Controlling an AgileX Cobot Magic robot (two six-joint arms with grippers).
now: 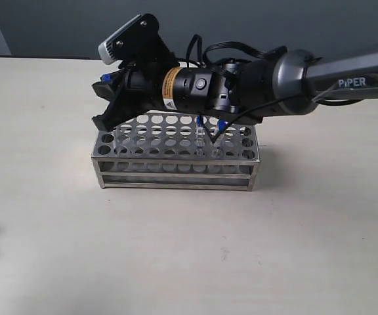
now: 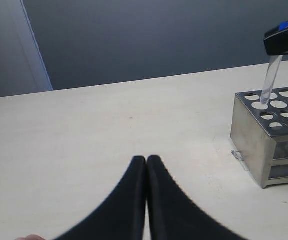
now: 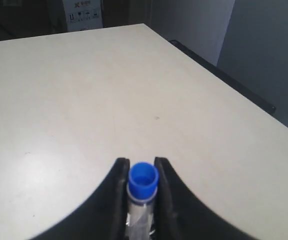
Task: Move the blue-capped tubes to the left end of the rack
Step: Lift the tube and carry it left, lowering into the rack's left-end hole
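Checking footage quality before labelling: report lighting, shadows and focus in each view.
Exterior view: soft, even light; the rack throws a faint shadow on its right. Left wrist view: the left gripper looks slightly soft up close. Right wrist view: the blue-capped tube is fairly sharp, far background dark.

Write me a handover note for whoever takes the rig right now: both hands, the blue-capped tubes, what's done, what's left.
Right hand: shut on a blue-capped tube, its tip at a hole near the left end of the rack, not seated.
Left hand: shut, empty, over the table.
Two other blue caps stand right of the rack's middle, under the arm; no fourth shows.
Done: none visibly seated at the left.
Left: seat this tube, move the rest.
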